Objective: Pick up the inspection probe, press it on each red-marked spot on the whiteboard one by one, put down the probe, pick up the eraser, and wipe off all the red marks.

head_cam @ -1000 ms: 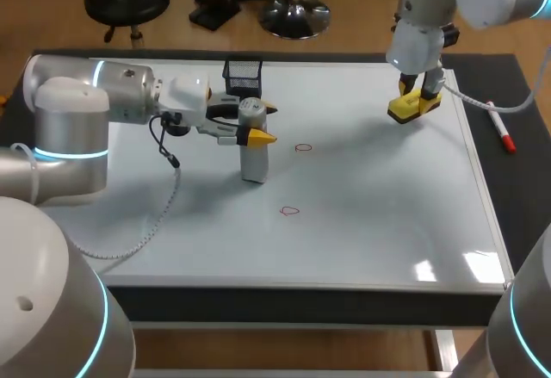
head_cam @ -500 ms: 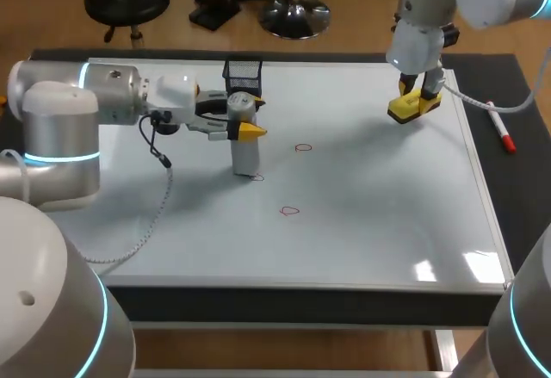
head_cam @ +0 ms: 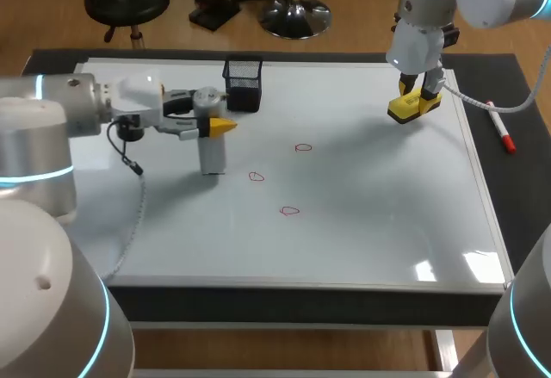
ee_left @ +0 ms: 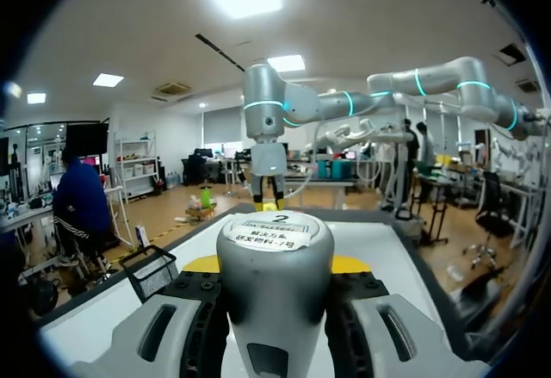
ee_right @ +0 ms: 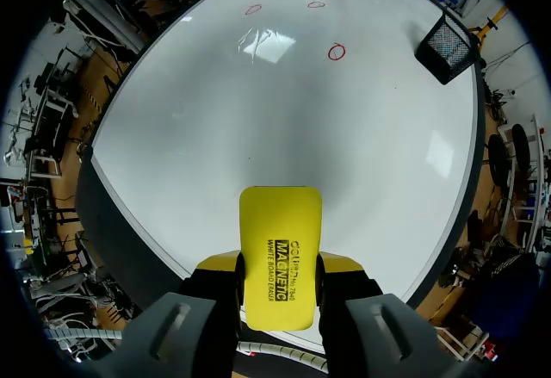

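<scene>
1. Now, our left gripper [head_cam: 210, 117] [ee_left: 275, 266] is pinching the inspection probe [head_cam: 212, 150] [ee_left: 274, 262]. One yellow-tipped finger presses on each side of its grey cylinder body, just below the rounded cap.
2. Held this way, the probe stands upright over the left part of the whiteboard [head_cam: 370, 223] [ee_right: 258, 120]. Its lower end is down at the board's surface, though we cannot tell whether it touches.
3. Our right gripper [head_cam: 413, 102] [ee_right: 280, 268] is clamped on the yellow eraser [head_cam: 403, 110] [ee_right: 280, 240], with a finger against each long side. It holds the eraser over the board's far right corner.
4. Three small red marks [head_cam: 256, 176] [ee_right: 337, 52] sit near the middle of the board. The closest lies just to the right of the probe's foot, apart from it. Another lies farther off to the right, and the third is nearer to us.
5. A black mesh basket [head_cam: 243, 72] [ee_left: 151, 270] [ee_right: 446, 44] stands at the board's far edge, just beyond the probe.
6. A marker pen [head_cam: 501, 130] with a red end lies on the dark table [head_cam: 521, 197], to the right of the board's frame and near the eraser.
</scene>
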